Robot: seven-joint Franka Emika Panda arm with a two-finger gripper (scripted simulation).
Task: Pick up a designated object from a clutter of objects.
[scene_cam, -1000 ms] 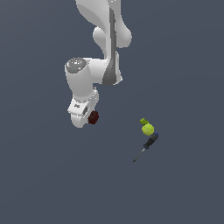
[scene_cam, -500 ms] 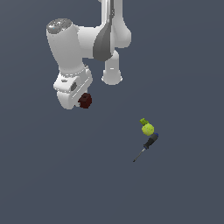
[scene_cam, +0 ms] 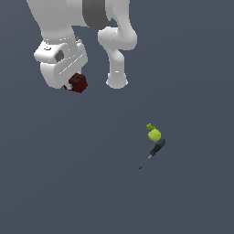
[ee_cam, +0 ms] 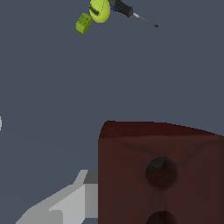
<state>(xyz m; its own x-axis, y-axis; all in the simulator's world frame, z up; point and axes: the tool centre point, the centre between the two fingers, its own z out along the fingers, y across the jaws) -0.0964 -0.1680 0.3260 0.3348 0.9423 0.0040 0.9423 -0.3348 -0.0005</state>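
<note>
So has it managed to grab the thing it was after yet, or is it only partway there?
The grab looks done: the dark maroon brick with round holes sits in the gripper, apart from the yellow-green ball, small green piece and black-handled screwdriver. In the wrist view it fills the foreground. Little seems left beyond holding it.

You see only part of the maroon brick (scene_cam: 77, 83) in the exterior view; the white hand hides the rest, and part of the fingers too. In the wrist view the brick (ee_cam: 161, 173) is cut by the picture's edge, and one finger (ee_cam: 65, 203) shows partly.
</note>
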